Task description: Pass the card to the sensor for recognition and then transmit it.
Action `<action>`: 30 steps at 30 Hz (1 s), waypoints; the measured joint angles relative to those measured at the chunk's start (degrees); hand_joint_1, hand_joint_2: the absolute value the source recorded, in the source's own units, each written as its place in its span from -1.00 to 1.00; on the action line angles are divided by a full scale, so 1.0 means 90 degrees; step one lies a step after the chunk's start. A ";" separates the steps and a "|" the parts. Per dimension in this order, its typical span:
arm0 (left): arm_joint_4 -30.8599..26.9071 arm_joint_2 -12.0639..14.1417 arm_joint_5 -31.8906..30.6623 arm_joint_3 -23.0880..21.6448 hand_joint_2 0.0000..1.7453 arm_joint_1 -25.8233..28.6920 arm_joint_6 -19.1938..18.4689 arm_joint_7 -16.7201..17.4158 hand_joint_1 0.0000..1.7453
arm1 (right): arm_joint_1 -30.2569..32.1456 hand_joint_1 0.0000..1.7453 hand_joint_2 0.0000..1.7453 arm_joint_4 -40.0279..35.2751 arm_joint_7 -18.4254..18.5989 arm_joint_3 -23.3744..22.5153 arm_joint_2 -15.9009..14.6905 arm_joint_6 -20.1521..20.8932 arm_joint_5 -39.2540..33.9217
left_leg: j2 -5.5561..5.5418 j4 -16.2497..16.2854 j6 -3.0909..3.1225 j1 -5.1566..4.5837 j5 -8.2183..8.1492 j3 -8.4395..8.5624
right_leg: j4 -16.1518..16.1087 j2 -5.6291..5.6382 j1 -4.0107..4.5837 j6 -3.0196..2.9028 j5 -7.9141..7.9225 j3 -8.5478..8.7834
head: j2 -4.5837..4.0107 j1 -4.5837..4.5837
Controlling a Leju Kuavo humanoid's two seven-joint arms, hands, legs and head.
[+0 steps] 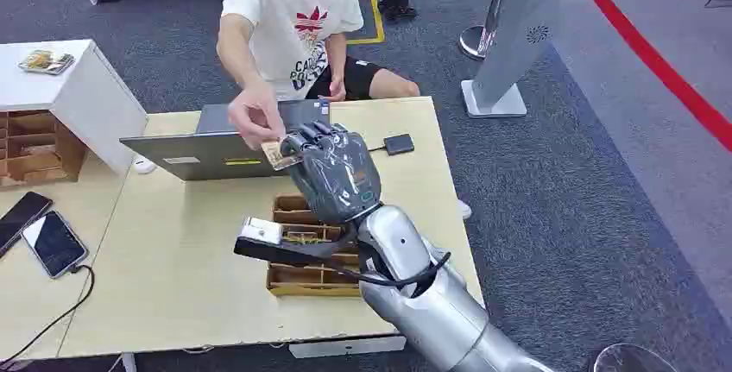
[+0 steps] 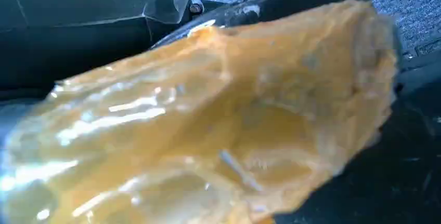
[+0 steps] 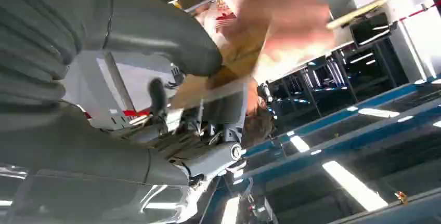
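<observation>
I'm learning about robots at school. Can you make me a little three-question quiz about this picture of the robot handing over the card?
1. True or false: the card is touched by both the robot's right hand and the person's hand.
2. Where is the wooden tray? A) on the floor B) on the table, below the robot's arm C) on the white cabinet
3. Fill in: the two phones lie at the table's ____ edge in the head view.

Key: 1 true. 2 B. 3 left.
</observation>
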 joint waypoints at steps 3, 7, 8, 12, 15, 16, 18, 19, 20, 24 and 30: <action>0.0000 0.0000 0.0000 0.0000 -1.00 0.0000 0.0000 0.0000 -1.00 | 0.0009 1.00 1.00 0.0053 -0.0005 -0.0022 0.0005 0.0002 -0.0010 | -0.0001 0.0000 0.0000 0.0000 0.0000 0.0000 | 0.0000 -0.0001 0.0000 0.0000 0.0000 0.0000 | 0.0000 0.0000; 0.0000 0.0000 0.0000 -0.0002 -1.00 0.0000 0.0000 -0.0002 -1.00 | 0.0045 1.00 1.00 0.0090 -0.0017 -0.0073 0.0012 0.0002 -0.0029 | -0.0001 0.0000 0.0000 0.0000 0.0000 0.0000 | 0.0000 0.0000 0.0000 0.0000 0.0000 0.0000 | 0.0000 0.0000; 0.0000 0.0000 0.0000 -0.0002 -1.00 0.0000 0.0000 0.0000 -1.00 | 0.0049 1.00 1.00 0.0095 -0.0024 -0.0082 0.0012 0.0005 -0.0039 | -0.0001 0.0000 0.0000 0.0000 0.0000 0.0000 | 0.0000 0.0000 0.0000 0.0000 0.0000 0.0000 | 0.0000 0.0000; 0.0000 0.0000 0.0015 -0.0002 -1.00 -0.0001 0.0000 0.0000 -1.00 | 0.0085 1.00 1.00 0.0104 -0.0053 -0.0107 0.0012 0.0022 -0.0075 | 0.0000 0.0000 0.0000 0.0000 0.0000 0.0000 | 0.0000 0.0000 0.0000 0.0000 0.0000 0.0000 | 0.0000 0.0000; 0.0000 0.0000 0.0039 -0.0002 -1.00 -0.0001 0.0002 -0.0002 -1.00 | 0.0135 1.00 1.00 0.0104 -0.0085 -0.0136 0.0015 0.0048 -0.0167 | 0.0000 0.0000 0.0000 0.0000 0.0000 0.0000 | 0.0000 0.0000 0.0000 0.0000 0.0000 0.0000 | 0.0000 0.0000; 0.0000 0.0000 0.0051 -0.0002 -1.00 -0.0001 0.0002 -0.0005 -1.00 | 0.0155 1.00 1.00 0.0102 -0.0119 -0.0148 0.0017 0.0061 -0.0233 | 0.0000 0.0000 0.0000 0.0000 0.0000 0.0000 | 0.0000 0.0000 0.0000 0.0000 0.0000 0.0000 | 0.0000 0.0000; 0.0000 0.0000 0.0085 -0.0002 -1.00 -0.0001 0.0007 -0.0010 -1.00 | 0.0208 1.00 1.00 0.0092 -0.0180 -0.0177 0.0029 0.0107 -0.0389 | 0.0000 0.0000 0.0000 0.0000 0.0000 0.0001 | 0.0000 0.0000 0.0000 0.0000 0.0000 0.0000 | 0.0000 0.0000; 0.0000 0.0000 0.0104 -0.0002 -1.00 -0.0001 0.0010 -0.0022 -1.00 | 0.0242 1.00 1.00 0.0068 -0.0221 -0.0194 0.0032 0.0131 -0.0504 | 0.0000 0.0000 0.0000 0.0000 0.0000 0.0000 | 0.0000 0.0000 0.0000 0.0000 0.0000 0.0000 | -0.0002 0.0000; 0.0000 0.0000 0.0126 -0.0002 -1.00 0.0000 0.0012 -0.0027 -1.00 | 0.0276 1.00 1.00 0.0044 -0.0272 -0.0214 0.0034 0.0151 -0.0627 | 0.0000 0.0000 0.0000 0.0000 0.0000 0.0000 | 0.0000 0.0000 0.0000 0.0000 0.0000 0.0000 | 0.0000 0.0000; 0.0000 -0.0002 0.0296 -0.0002 -1.00 0.0007 0.0075 -0.0107 -1.00 | 0.0530 1.00 1.00 -0.0240 -0.0648 -0.0408 0.0070 0.0618 -0.2043 | -0.0001 0.0000 0.0000 0.0000 0.0000 -0.0001 | 0.0000 -0.0001 0.0000 0.0000 0.0000 0.0000 | 0.0000 0.0002; 0.0000 -0.0010 0.0515 0.0015 -1.00 0.0030 0.0236 -0.0277 -1.00 | 0.1049 1.00 1.00 -0.0972 -0.1161 -0.0824 0.0092 0.1932 -0.5664 | 0.0000 0.0000 0.0000 0.0000 -0.0001 -0.0001 | -0.0001 0.0000 0.0000 0.0000 -0.0001 -0.0004 | 0.0000 0.0000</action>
